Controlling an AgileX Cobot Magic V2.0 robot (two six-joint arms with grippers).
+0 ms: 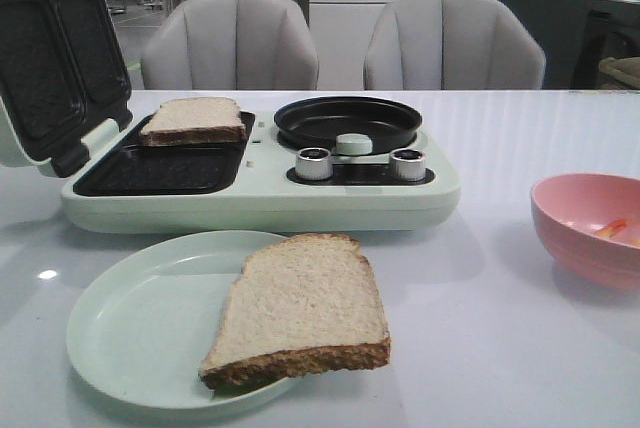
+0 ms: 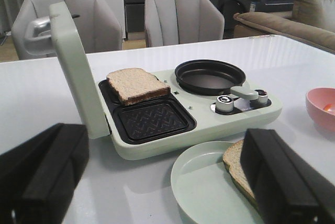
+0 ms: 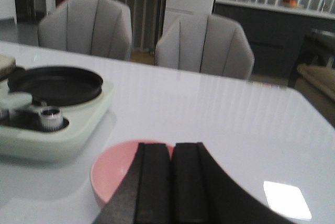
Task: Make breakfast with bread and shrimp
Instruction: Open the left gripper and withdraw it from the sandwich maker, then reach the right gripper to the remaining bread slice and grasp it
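Observation:
One bread slice [image 1: 195, 118] lies in the far well of the open sandwich maker [image 1: 260, 203]. The other bread slice [image 1: 300, 308] rests on the pale green plate [image 1: 120, 328], hanging over its right rim. An orange-pink shrimp [image 1: 612, 229] lies in the pink bowl [image 1: 590, 228] at the right. Neither arm shows in the front view. My left gripper [image 2: 165, 148] is open and empty, near the plate [image 2: 204, 182] and the bread on it [image 2: 236, 166]. The right gripper [image 3: 171, 148] is shut with nothing between its fingers, just short of the bowl [image 3: 112, 169], whose contents it hides.
The maker's lid [image 1: 55, 48] stands open at the left. Its near well [image 1: 160, 170] holds nothing. A black round pan [image 1: 347, 121] sits on its right half, with two knobs [image 1: 314, 163] in front. Two grey chairs [image 1: 230, 43] stand behind the white table [image 1: 500, 348].

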